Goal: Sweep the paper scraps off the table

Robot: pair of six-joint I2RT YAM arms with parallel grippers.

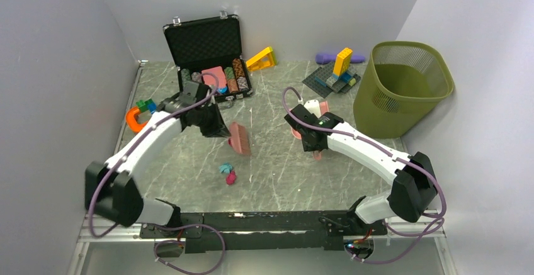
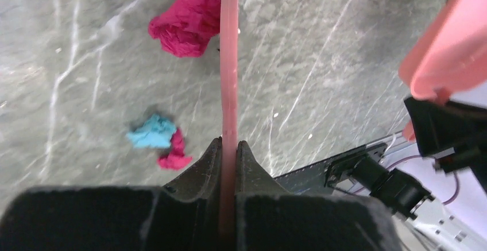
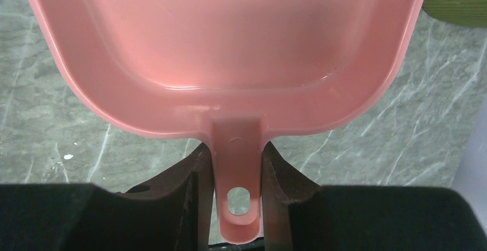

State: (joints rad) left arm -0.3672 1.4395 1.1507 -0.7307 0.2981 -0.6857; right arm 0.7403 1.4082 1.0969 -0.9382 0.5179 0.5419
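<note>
Left end effector (image 2: 230,147) clamped on pink scraper (image 2: 229,61); right end effector (image 3: 236,159) clamped on handle of pink dustpan (image 3: 230,44). Paper scraps (image 2: 184,24) noted on desk (image 2: 321,61), on the scraper's near side.

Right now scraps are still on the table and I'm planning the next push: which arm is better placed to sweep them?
Left, likely. The left pincer grips the pink sweeper beside the paper scraps; the right pincer holds the dustpan, farther off.
</note>
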